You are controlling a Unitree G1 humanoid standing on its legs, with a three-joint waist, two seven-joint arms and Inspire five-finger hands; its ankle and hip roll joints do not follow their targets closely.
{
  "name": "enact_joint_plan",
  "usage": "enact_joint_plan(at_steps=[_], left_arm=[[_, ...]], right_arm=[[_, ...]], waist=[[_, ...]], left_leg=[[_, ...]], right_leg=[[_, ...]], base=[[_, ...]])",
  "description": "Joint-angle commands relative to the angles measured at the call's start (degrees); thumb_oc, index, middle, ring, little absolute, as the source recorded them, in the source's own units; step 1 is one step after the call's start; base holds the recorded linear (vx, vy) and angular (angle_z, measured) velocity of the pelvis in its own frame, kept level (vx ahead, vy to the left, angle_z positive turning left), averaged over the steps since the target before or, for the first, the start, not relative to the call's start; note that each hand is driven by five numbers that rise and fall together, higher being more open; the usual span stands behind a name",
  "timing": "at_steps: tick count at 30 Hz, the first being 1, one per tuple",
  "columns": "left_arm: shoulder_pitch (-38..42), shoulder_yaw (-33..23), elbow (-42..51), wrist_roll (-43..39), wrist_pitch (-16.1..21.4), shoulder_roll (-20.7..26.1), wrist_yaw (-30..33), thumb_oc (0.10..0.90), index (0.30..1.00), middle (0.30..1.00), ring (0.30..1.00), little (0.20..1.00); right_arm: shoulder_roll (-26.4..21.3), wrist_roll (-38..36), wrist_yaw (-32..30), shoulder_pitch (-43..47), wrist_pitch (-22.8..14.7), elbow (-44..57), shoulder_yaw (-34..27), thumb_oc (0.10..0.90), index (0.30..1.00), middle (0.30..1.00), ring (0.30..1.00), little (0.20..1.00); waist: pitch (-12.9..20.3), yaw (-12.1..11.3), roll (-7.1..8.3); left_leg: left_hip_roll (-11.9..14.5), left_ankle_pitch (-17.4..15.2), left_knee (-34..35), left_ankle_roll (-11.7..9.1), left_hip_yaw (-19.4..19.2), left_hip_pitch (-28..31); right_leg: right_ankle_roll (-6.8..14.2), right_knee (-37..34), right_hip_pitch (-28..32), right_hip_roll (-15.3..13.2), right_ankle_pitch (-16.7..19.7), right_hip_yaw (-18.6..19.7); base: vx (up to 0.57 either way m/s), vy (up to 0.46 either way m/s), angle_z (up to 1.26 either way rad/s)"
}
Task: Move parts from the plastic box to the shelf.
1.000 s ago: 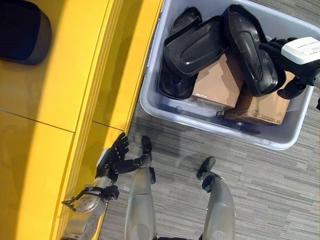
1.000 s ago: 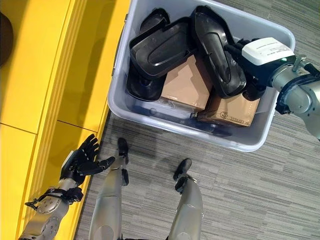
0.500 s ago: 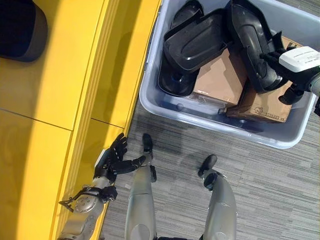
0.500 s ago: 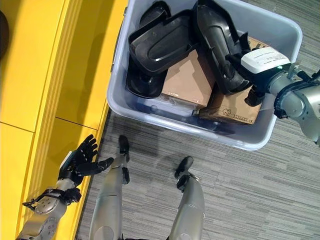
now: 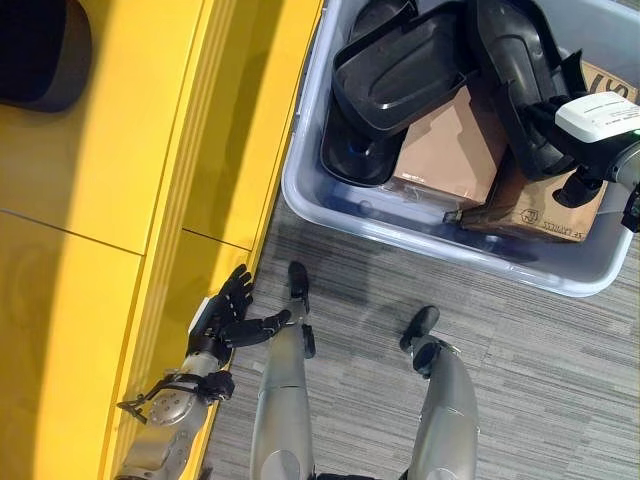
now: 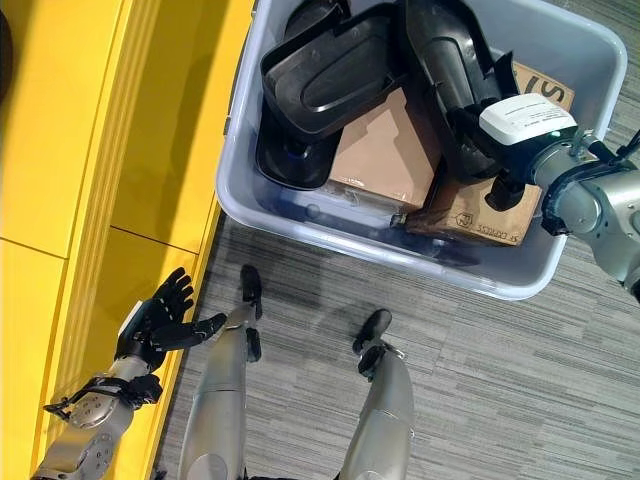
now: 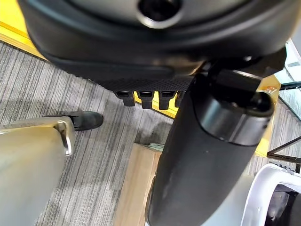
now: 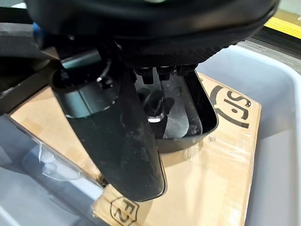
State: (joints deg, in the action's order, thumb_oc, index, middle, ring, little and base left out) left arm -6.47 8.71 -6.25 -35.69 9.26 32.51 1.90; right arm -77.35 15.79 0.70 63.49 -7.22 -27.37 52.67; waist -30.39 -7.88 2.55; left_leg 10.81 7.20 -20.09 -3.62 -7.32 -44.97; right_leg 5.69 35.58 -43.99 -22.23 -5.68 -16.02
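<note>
Grey plastic box [image 5: 330,205] sits on a cardboard carton on striped carpet [image 5: 520,350], close beside the yellow shelf [image 5: 120,180]. Inside it: several black moulded parts piled on two cardboard cartons. One wide tray-like part [image 5: 400,65] lies tilted across the near-left carton [image 5: 450,160]; a rounder part [image 5: 350,160] lies under it against the box's left wall. A long narrow part [image 5: 515,80] leans over both cartons, its lower end resting on the right carton [image 5: 540,205].

Right hand [image 6: 500,155] is down in the box at the lower end of the long part. Fingers reach into the part's hollow and the thumb lies on the outside of its wall, above the carton, as the right wrist view shows [image 8: 162,101]. Whether the hand actually clamps the wall I cannot tell; the fingers are mostly hidden inside the part.

Left hand [image 5: 228,315] hangs low by the shelf's front edge, well apart from the box, fingers spread and relaxed, holding nothing.

A dark rounded object [image 5: 40,55] rests on the shelf top, far left.
</note>
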Motion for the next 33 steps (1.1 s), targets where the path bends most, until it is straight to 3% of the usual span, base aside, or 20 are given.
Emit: enact_joint_plan(at_steps=[1,13,25,33], left_arm=[[-4.0,-2.4,6.2,-0.8,4.9,1.1,0.4,0.900,1.000,1.000,1.000,1.000],[-4.3,-3.0,7.4,-0.5,5.2,1.6,1.5,0.900,1.000,1.000,1.000,1.000],[-5.1,-2.5,9.8,-0.9,5.8,1.5,2.6,0.900,1.000,1.000,1.000,1.000],[-4.6,-2.3,9.8,-1.0,6.1,1.1,3.5,0.900,1.000,1.000,1.000,1.000]], right_arm=[[-2.5,2.0,-3.6,6.9,1.0,-0.4,-2.5,0.900,1.000,1.000,1.000,1.000],[-2.5,2.1,-3.3,6.9,1.4,-3.2,-2.2,0.900,1.000,1.000,1.000,1.000],[1.4,5.2,-4.6,8.2,2.4,-13.4,0.2,0.900,1.000,1.000,1.000,1.000],[4.0,5.6,-4.6,8.3,2.8,-15.9,1.1,0.900,1.000,1.000,1.000,1.000]], waist=[[0.6,0.2,-1.08],[0.6,0.3,-1.65],[0.6,-0.4,-4.21],[0.6,-0.5,-5.03]], left_leg=[[0.9,-11.3,-9.0,-2.1,6.3,-0.4],[-0.1,-14.6,-16.7,-1.5,7.7,-5.4],[-1.4,-17.6,-25.7,-0.8,9.3,-13.5],[-1.6,-18.7,-29.1,-0.7,9.7,-17.0]], right_leg=[[2.9,1.0,0.2,1.6,-0.9,3.3],[1.5,9.8,-5.3,0.9,-5.0,5.8],[0.7,18.5,-14.5,0.3,-8.4,8.9],[0.3,21.8,-18.1,0.0,-9.5,9.9]], base=[[0.00,-0.005,0.05],[0.00,-0.007,0.02],[0.00,-0.014,0.00],[0.00,0.000,0.00]])
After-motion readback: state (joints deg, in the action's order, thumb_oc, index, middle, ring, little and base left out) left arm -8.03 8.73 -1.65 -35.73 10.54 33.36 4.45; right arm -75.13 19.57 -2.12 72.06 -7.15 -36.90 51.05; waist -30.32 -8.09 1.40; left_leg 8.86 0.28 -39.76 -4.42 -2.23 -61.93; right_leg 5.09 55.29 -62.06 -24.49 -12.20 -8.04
